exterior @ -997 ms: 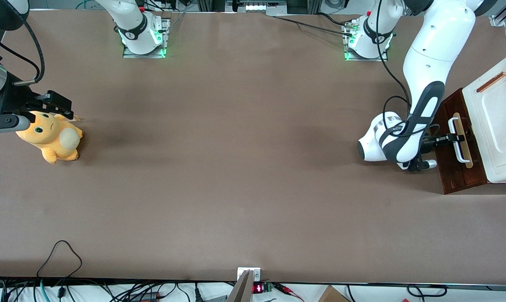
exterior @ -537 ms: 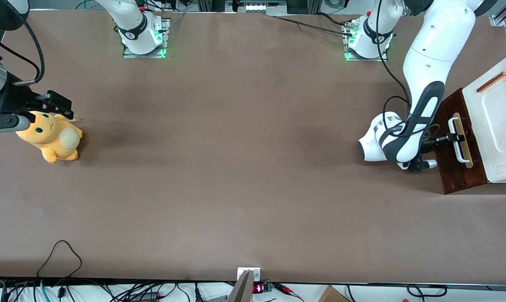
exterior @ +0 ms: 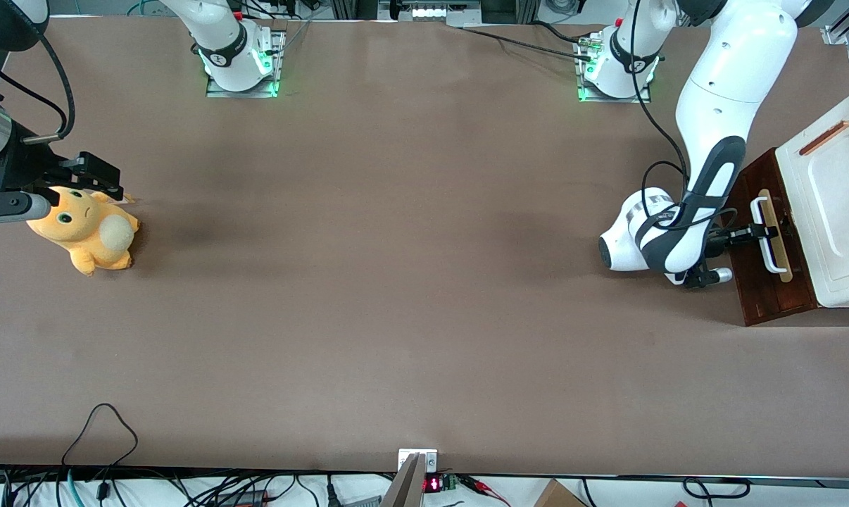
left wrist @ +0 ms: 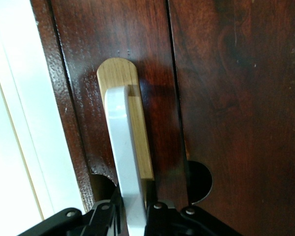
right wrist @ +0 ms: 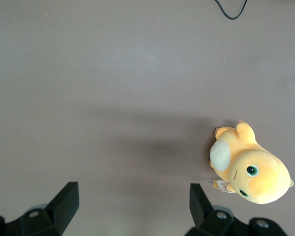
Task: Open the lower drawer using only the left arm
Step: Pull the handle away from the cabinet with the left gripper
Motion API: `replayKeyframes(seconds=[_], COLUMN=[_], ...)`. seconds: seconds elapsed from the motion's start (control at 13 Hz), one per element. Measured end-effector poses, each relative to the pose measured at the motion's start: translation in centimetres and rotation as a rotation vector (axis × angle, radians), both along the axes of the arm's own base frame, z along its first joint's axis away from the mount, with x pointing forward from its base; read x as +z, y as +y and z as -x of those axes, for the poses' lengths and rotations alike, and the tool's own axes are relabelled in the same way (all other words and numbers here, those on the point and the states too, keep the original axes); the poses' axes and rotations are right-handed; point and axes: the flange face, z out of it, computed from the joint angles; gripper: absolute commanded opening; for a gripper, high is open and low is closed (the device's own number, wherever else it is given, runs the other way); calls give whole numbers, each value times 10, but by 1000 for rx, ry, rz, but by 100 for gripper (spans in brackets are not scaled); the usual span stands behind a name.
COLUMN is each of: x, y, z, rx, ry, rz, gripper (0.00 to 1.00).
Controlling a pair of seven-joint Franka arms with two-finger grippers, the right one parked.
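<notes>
Your left arm (exterior: 713, 105) reaches down from its base at the table's 1 o'clock corner in the front view, and its gripper (exterior: 761, 232) sits at the 3 o'clock edge of that view, right against the white loop handle (exterior: 764, 236) of the lower drawer (exterior: 762, 282). The drawer's dark reddish-brown front faces the middle of the table, under the white boxy top (exterior: 836, 204), at the working arm's end. From the wrist camera you see the black fingers (left wrist: 103, 216) on either side of the handle (left wrist: 122, 162), apparently clamped on it, with the handle rising out from between them toward 12 o'clock. The handle is mounted on a pale wood strip (left wrist: 132, 123). Its long axis, and that of the strip, runs along the drawer front, roughly from 12 to 6 o'clock in the front view. So the pull the task calls for is likely across that axis, toward 9 o'clock in the front view, straight out from the drawer front toward the parked arm's end of the table. The drawer seems barely open, if at all; no pale inside shows. Far off at 9 o'clock lies an orange plush toy (exterior: 86, 232), well apart from the work. No brand, label or readable writing shows on the drawer, the white top or the arm.
</notes>
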Motion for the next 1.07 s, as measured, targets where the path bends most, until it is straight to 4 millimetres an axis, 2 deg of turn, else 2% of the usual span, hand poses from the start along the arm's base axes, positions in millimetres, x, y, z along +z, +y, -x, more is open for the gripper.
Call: replayKeyframes(seconds=[1.07], x=[0], y=[-19], z=[1], rx=[-6], ry=[-1], rz=[15], gripper=[17])
